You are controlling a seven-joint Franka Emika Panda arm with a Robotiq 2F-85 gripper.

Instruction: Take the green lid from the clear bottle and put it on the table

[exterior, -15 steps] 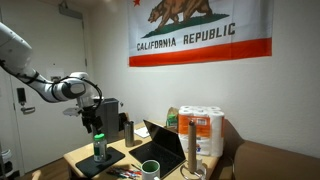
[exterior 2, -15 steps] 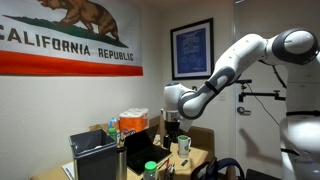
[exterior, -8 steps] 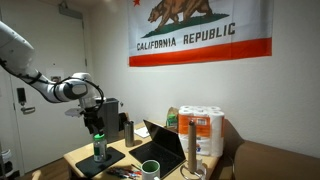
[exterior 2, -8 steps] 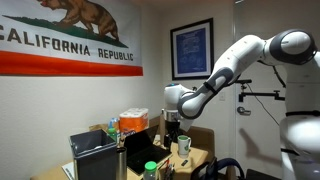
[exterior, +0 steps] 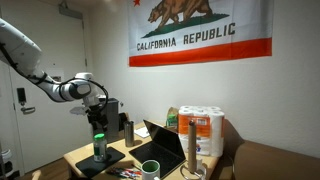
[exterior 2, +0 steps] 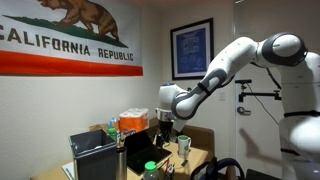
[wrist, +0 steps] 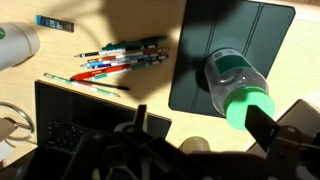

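Note:
The clear bottle (exterior: 100,150) stands upright on a dark mat (wrist: 215,40) on the light wood table (wrist: 150,90). The green lid (exterior: 99,136) sits on its top. In the wrist view the bottle (wrist: 232,72) and its lid (wrist: 248,108) show from above. My gripper (exterior: 97,122) hangs just over the bottle. In the wrist view my gripper (wrist: 200,120) is open. One dark finger (wrist: 266,127) overlaps the lid's edge, and the other finger (wrist: 141,122) is far off to the left. The lid is off-centre between the jaws.
Several pens (wrist: 125,55) lie on the table beside the mat. A dark laptop (wrist: 80,115) and a white object (wrist: 15,45) are close by. A white mug with a green inside (exterior: 150,168), a slim dark flask (exterior: 128,130) and paper towel rolls (exterior: 205,128) also stand on the table.
My arm has shifted slightly sideways over the bottle. The green lid now shows more clearly below the fingers. The bottle has not moved.

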